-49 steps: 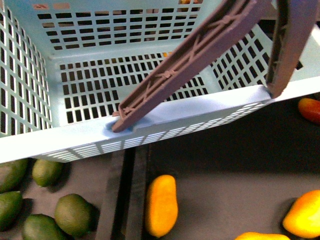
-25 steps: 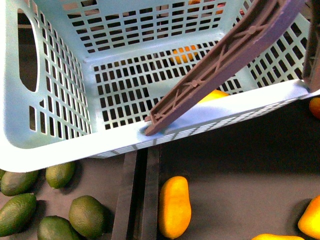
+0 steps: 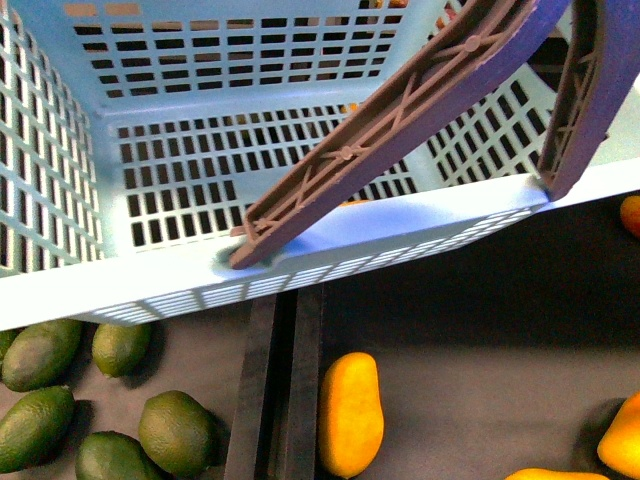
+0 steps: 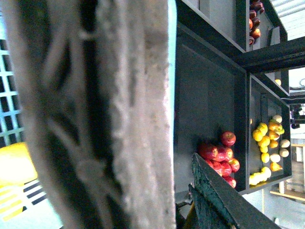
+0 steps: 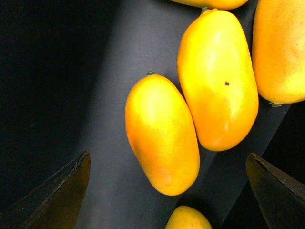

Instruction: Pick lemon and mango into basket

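Observation:
The pale teal basket (image 3: 150, 290) hangs close in the front view and fills its upper half, with its brown handle (image 3: 380, 140) raised at a slant. In the left wrist view that handle (image 4: 95, 114) is a blurred band across the frame, and my left gripper (image 4: 177, 210) is shut on it. Through the basket's slats I see a yellow shape (image 4: 16, 164), but I cannot tell which fruit it is. My right gripper (image 5: 169, 191) is open just over a mango (image 5: 162, 133), which lies on dark matting between its fingers. I cannot pick out the lemon.
More mangoes (image 5: 217, 81) lie beside that one. One mango (image 3: 350, 415) lies below the basket, by a dark divider rail (image 3: 275, 390). Several dark green fruits (image 3: 175, 430) sit at the lower left. Shelves with red apples (image 4: 219, 157) and yellow fruit (image 4: 264, 143) stand behind.
The basket has swung left since half a second ago, so the oval hole in its left end wall has left the view. The handle has tilted with it. The mango below has hardly shifted.

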`<state>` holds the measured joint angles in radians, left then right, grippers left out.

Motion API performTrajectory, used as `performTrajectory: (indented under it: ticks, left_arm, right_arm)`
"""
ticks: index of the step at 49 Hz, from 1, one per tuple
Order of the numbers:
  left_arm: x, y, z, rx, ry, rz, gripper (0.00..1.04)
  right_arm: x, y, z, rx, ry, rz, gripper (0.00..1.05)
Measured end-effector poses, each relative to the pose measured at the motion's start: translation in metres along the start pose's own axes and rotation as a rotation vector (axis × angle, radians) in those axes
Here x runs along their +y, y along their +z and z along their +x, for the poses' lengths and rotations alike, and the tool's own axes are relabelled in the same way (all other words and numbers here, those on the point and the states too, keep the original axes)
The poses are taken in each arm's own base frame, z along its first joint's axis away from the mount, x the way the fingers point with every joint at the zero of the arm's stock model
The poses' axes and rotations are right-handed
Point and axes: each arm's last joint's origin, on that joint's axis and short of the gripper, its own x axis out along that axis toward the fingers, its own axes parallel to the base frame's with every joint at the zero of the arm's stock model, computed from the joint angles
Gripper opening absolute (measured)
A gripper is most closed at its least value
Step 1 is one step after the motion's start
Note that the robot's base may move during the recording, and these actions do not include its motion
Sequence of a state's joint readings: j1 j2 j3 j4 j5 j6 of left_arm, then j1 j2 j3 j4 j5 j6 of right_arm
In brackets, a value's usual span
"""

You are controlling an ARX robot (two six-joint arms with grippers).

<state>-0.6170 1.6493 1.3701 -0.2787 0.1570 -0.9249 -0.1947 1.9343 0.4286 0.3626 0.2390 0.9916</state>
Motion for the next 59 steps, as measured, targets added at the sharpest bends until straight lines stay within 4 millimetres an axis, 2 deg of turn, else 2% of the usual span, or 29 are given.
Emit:
performTrajectory:
  ticks: [21,47,59]
  left_arm:
    - [0.000,0.000,0.000,0.004,-0.003,0.000,0.29]
    - [0.000,0.000,0.000,0.005,-0.003,0.000,0.29]
    - [0.000,0.000,0.000,0.003,-0.002,0.000,0.29]
  right_arm:
    - [0.001,-0.009,0.029,0.043,-0.068,0.036,0.96]
    - [0.026,-0.003,0.062,0.057,-0.079,0.031,0.96]
    - [0.039,-0.011,0.082,0.077,-0.057,-0.028,0.96]
